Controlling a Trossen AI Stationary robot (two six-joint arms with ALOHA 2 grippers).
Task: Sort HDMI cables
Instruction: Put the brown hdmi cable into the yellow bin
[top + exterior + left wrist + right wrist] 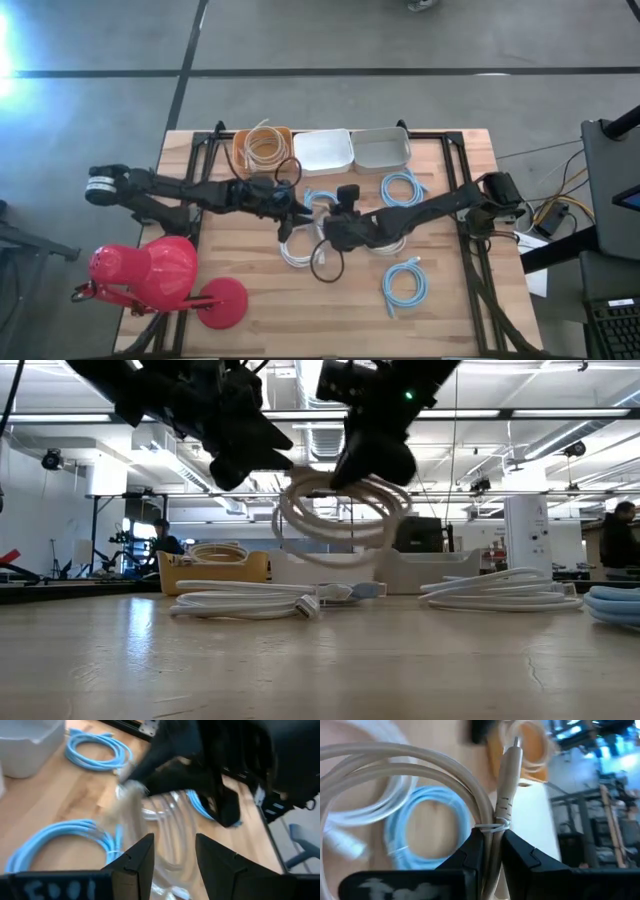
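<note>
- Beige coil (420, 775): a thin, smooth cable wound in a round loop, bound by a small tie. My right gripper (490, 851) is clamped on its strands at that tie, and the straight plug end points away from my fingers, toward the orange tub (532, 745).
- In the low view the beige coil (345, 510) hangs in the air above the wooden table (320, 660), its loop tilted and its long axis about level.
- My left gripper (172, 857) is just beside the coil, with the fingers apart and nothing between them.
- Orange tub (262, 147) at the far table edge holds another beige coil; beside it stand two pale rectangular tubs (323, 150).
- Light blue coils (402, 187) lie flat on the wood, one near the tubs and one (402, 283) nearer the front edge.
- White coil (298, 250) lies flat under my arms.
</note>
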